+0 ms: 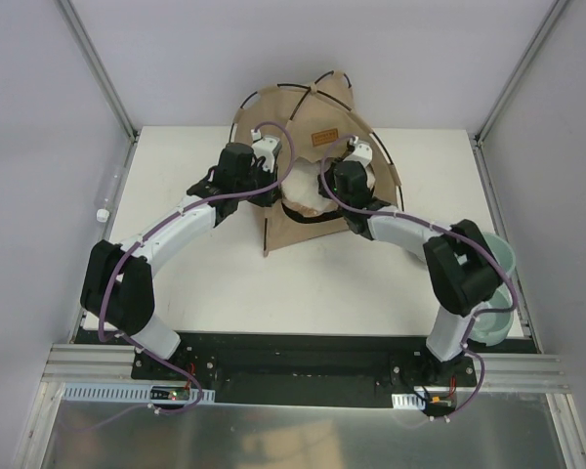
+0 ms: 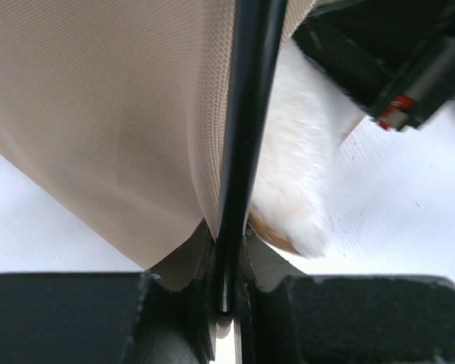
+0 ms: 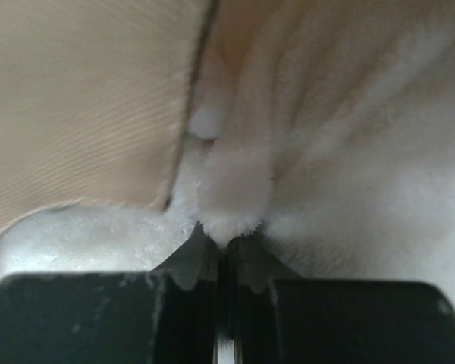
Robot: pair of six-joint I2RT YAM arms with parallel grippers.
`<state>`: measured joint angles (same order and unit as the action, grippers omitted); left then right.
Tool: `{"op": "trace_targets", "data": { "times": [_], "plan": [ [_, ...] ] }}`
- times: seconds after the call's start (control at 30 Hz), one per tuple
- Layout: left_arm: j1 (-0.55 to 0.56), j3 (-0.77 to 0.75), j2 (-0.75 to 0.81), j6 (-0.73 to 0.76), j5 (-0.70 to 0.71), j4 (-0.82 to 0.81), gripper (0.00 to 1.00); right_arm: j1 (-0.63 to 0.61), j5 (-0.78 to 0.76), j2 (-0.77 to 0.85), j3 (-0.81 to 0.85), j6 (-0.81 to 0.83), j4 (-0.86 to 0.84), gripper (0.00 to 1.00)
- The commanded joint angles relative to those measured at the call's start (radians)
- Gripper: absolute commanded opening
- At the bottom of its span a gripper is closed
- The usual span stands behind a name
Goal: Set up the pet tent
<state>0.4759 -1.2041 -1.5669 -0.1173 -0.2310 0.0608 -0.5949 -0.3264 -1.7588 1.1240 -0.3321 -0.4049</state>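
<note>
Setting: a robotics lab test cell. White table boxed in by plain pale panels on aluminium struts. Left arm and right arm bolted to a black base plate; what looks like a bare circuit board beside one base.

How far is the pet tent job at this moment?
Done: the pet tent looks raised into a dome. In hand: left pincer shut on a black pole at the tent's edge; right pincer pinching the cream pillow. Left: probably settling the pillow inside and letting go.
</note>
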Motion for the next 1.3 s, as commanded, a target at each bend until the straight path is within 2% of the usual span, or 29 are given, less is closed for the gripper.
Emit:
{"op": "trace_targets", "data": {
  "times": [0.0, 0.23, 0.33, 0.43, 0.57, 0.67, 0.87, 1.03, 1.27],
  "plan": [
    [-0.008, -0.051, 0.021, -0.035, -0.027, 0.023, 0.00, 0.006, 0.018, -0.100, 0.080, 0.007, -0.204, 0.00],
    [-0.008, -0.066, 0.041, -0.035, -0.022, 0.047, 0.00, 0.007, 0.029, -0.171, 0.056, 0.074, -0.221, 0.00],
    [-0.008, -0.068, 0.051, -0.035, -0.030, 0.047, 0.00, 0.006, 0.038, -0.179, 0.082, 0.065, -0.145, 0.02],
    [-0.008, -0.077, 0.057, -0.039, -0.047, 0.048, 0.00, 0.003, 0.027, -0.174, 0.131, 0.038, -0.028, 0.20],
    [-0.010, -0.091, 0.074, -0.044, -0.057, 0.048, 0.00, 0.001, 0.033, -0.121, 0.119, 0.018, 0.027, 0.55],
    [-0.010, -0.095, 0.090, -0.042, -0.065, 0.048, 0.00, -0.005, 0.033, -0.050, 0.089, 0.005, 0.076, 0.69],
    [-0.010, -0.095, 0.120, -0.033, -0.056, 0.048, 0.00, -0.016, 0.030, 0.154, 0.034, -0.022, 0.237, 0.84],
    [-0.011, -0.071, 0.130, -0.018, -0.011, 0.047, 0.00, -0.016, 0.041, 0.313, -0.012, -0.016, 0.380, 0.88],
    [-0.025, -0.031, 0.151, 0.024, 0.048, 0.048, 0.00, 0.033, -0.103, 0.519, -0.072, -0.044, 0.655, 0.92]
  ]
}}
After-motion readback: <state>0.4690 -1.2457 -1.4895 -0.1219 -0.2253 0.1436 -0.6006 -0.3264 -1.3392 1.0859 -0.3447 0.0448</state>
